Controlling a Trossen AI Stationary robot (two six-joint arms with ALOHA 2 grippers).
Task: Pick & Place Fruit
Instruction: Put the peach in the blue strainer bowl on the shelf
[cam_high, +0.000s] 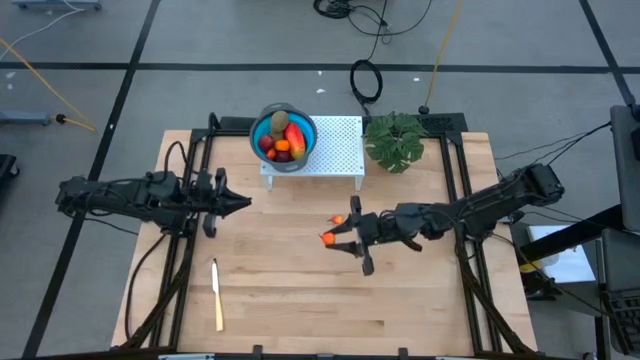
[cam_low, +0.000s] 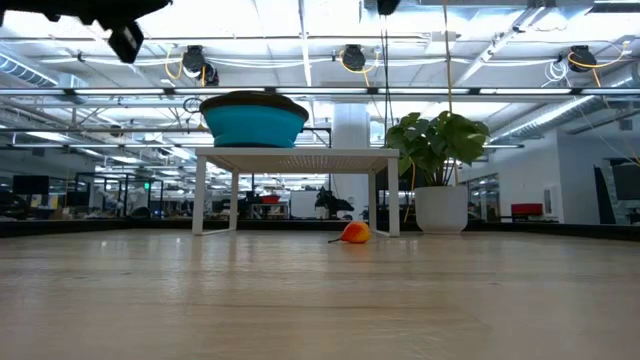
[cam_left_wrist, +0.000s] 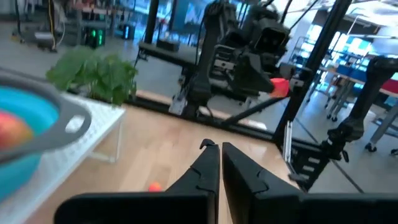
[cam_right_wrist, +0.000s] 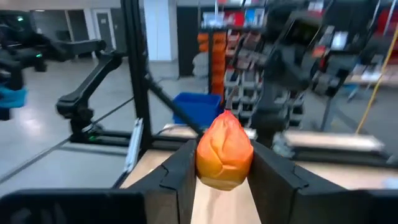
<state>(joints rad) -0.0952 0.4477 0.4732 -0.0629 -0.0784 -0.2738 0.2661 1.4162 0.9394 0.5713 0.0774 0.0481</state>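
the left jaws (cam_high: 243, 203) hang clenched on nothing over the counter's (cam_high: 290, 310) left half, well apart from the blue bowl (cam_high: 283, 135) on the white stand (cam_high: 335, 150), which holds several fruit. near the counter's middle the right jaws (cam_high: 335, 235) are grasping one small orange fruit (cam_right_wrist: 224, 152), pinched between both fingers, with a second orange fruit (cam_low: 355, 233) lying on the counter just beside them. one knife (cam_high: 216, 293), one plant (cam_high: 395, 140).

No legible text, labels, brand marks, numbers or signs were found in any view. Surfaces checked: the light wooden table (cam_high: 300, 300), the blue round bowl (cam_high: 283, 135), the white perforated stand (cam_high: 335, 150). Background room signage was too blurred to read.
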